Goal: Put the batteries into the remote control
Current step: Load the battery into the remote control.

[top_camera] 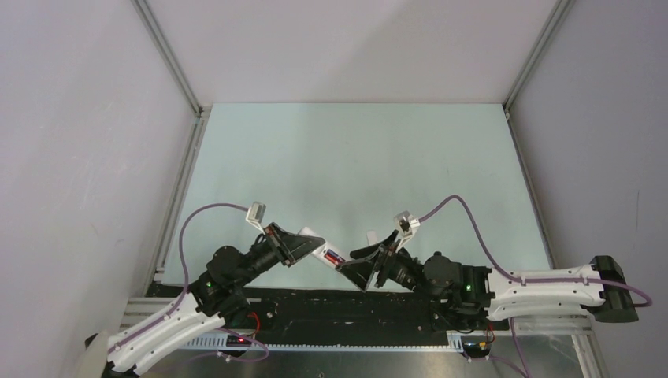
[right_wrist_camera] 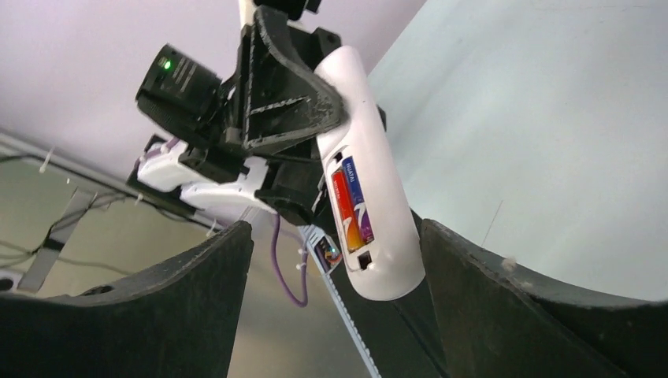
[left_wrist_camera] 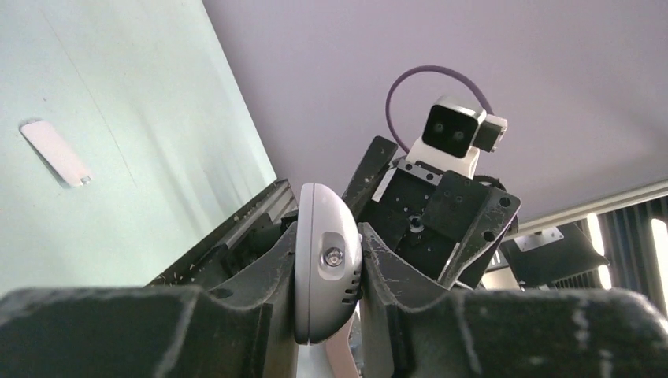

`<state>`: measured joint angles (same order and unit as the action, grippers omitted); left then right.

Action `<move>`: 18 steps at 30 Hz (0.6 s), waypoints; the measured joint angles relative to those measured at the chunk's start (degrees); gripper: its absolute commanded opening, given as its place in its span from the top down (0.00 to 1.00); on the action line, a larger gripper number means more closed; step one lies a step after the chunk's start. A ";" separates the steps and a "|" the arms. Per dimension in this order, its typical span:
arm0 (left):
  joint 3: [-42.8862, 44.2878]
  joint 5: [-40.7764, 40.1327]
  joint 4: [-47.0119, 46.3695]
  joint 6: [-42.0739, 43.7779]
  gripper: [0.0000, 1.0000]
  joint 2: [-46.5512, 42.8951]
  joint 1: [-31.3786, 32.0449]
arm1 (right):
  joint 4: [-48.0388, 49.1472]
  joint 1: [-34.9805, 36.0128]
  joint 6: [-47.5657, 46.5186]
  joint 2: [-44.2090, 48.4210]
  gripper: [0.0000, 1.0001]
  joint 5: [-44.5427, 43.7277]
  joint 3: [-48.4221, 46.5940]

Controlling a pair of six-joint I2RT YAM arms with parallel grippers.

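**Position.** The remote control is held off the counter, close to the near edge and between the two arms. Its back faces the right wrist camera.

**Left gripper**: jaws clamped on the remote control, one on each long side, at the end away from the battery bay.

**Right gripper**: jaws apart, one on each side of the remote control's free end. Neither is seen touching it, and they hold nothing.

**Progress.**
- Both batteries lie side by side in the open bay on the back of the remote control.
- The red-orange battery is on the side of the bay nearer the left arm. The dark blue battery lies just beside it, the two touching along their length.
- In my judgement both are fully seated, so the loading itself appears done. Whether the polarity is right cannot be read from these views.
- The bay is uncovered.
- The white cover plate lies flat on the counter, well apart from the remote control and beyond it. It shows in the left wrist view and the top external view.
- If the job includes closing the bay, what is left is to fetch the plate and fit it. This probably falls to the free right arm.

**Count.**
- Remote controls: one.
- Batteries: two, both in the bay and none loose.
- Cover plates: one.
- Arms: two.
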<state>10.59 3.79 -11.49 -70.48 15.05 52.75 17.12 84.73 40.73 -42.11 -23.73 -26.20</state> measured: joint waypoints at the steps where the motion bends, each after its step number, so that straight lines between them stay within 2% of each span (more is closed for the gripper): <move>1: 0.00 -0.68 0.04 -0.02 1.00 -0.15 0.00 | 0.31 0.68 1.25 -0.57 0.16 -1.60 0.09; 6: -0.04 -3.65 0.09 -0.70 1.00 -0.76 0.00 | 3.30 1.18 6.10 -4.13 0.18 -6.60 0.11; 18: -0.20 -5.77 -0.15 -2.01 1.00 -1.70 0.00 | 10.73 1.20 13.07 -11.47 0.41 -10.58 0.15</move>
<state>10.39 -1.98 -11.64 -72.49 13.34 52.75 27.86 85.93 53.80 -53.58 -34.30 -26.04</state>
